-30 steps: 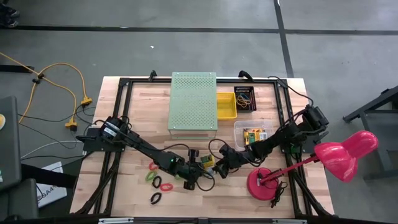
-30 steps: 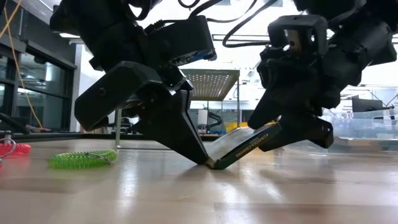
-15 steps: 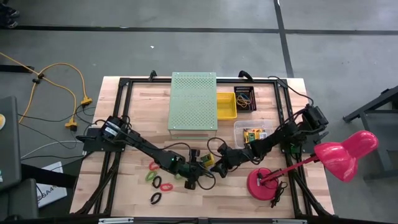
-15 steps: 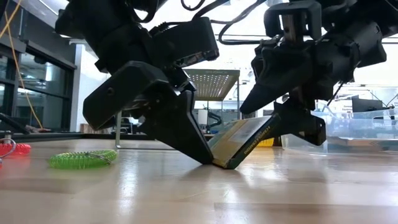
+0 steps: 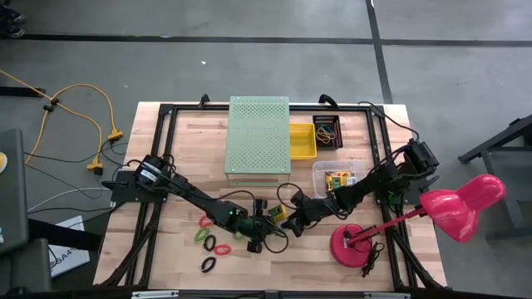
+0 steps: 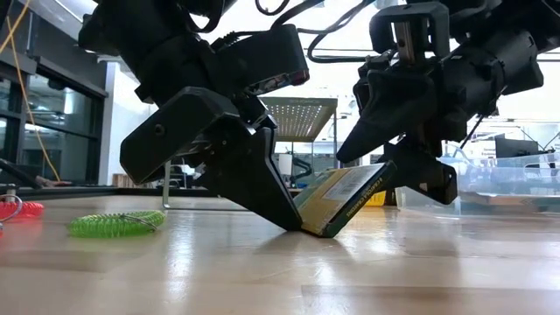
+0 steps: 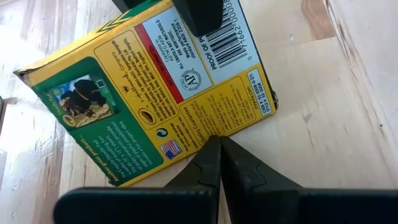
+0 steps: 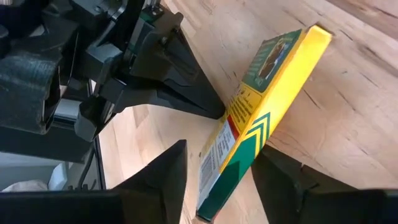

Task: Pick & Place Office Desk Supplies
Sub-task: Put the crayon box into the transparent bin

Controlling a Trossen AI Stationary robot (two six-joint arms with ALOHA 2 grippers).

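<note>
Since a second ago the crayon box (image 6: 343, 200) has tipped steeper on its lower edge, and my right claw (image 6: 398, 166) has shifted leftward in the low view, closing in over the raised end. Now I see the box leaning on the counter (image 6: 280, 271) at a slant in the middle of that frame, one long edge down on the wood, the other lifted toward the right.

My left claw (image 6: 284, 219) is clenched — its two fingers pressed together into one wedge, the tip down against the lower edge of the box. In the left wrist view those closed fingers (image 7: 219, 163) meet the yellow printed back of the box (image 7: 149, 87) right at its edge.

My right claw stands spread, one finger (image 8: 165, 177) on either side of the tilted box (image 8: 258, 118) in the right wrist view; I cannot tell whether the pads press the carton yet, so I call it released, straddling.

From above, both claws meet just below the centre of the frame, with the box (image 5: 277, 215) between them. Elastic loops lie to the lower left of that spot: a red loop (image 5: 205, 222), a green loop (image 5: 201, 236), another red loop (image 5: 222, 248) and a black loop (image 5: 209, 264). A second crayon box (image 5: 337, 180) sits in a clear tray (image 5: 318, 170) right of centre.
</note>
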